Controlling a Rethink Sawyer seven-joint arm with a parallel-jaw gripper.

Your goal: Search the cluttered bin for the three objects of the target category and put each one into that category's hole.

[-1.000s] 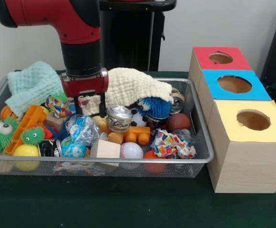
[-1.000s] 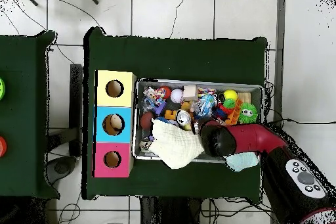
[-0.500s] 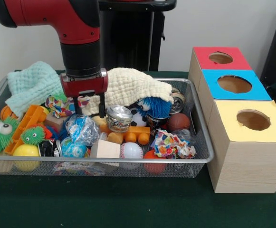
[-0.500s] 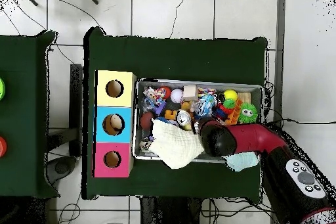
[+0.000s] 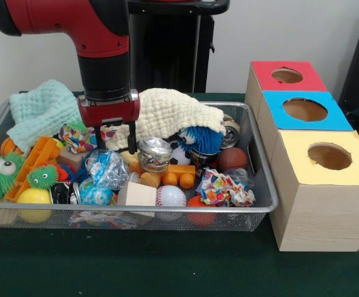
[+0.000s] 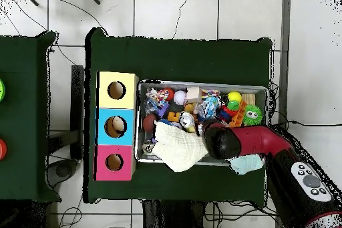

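Observation:
The wire-mesh bin [image 5: 167,211] is full of clutter; it also shows in the overhead view [image 6: 200,83]. My gripper [image 5: 115,143] hangs open and empty over the bin's left middle. Just below and in front of it lies a crumpled clear bottle with a blue-and-white label [image 5: 106,168]. A blue globe-patterned ball lies nearer the front rim. The blue-topped box's round hole [image 5: 304,109] is at the right, between the red and yellow boxes; it also shows in the overhead view [image 6: 116,126]. In the overhead view the arm [image 6: 224,142] hides the gripper.
A cream cloth [image 5: 173,111] and a mint cloth [image 5: 40,111] drape the bin's far side. A metal can [image 5: 154,152], a patterned rag [image 5: 223,189], a baseball [image 5: 171,197] and green fuzzy toys [image 5: 0,174] lie around. The red-topped box [image 5: 287,86] and the yellow-topped box [image 5: 327,179] flank the blue one.

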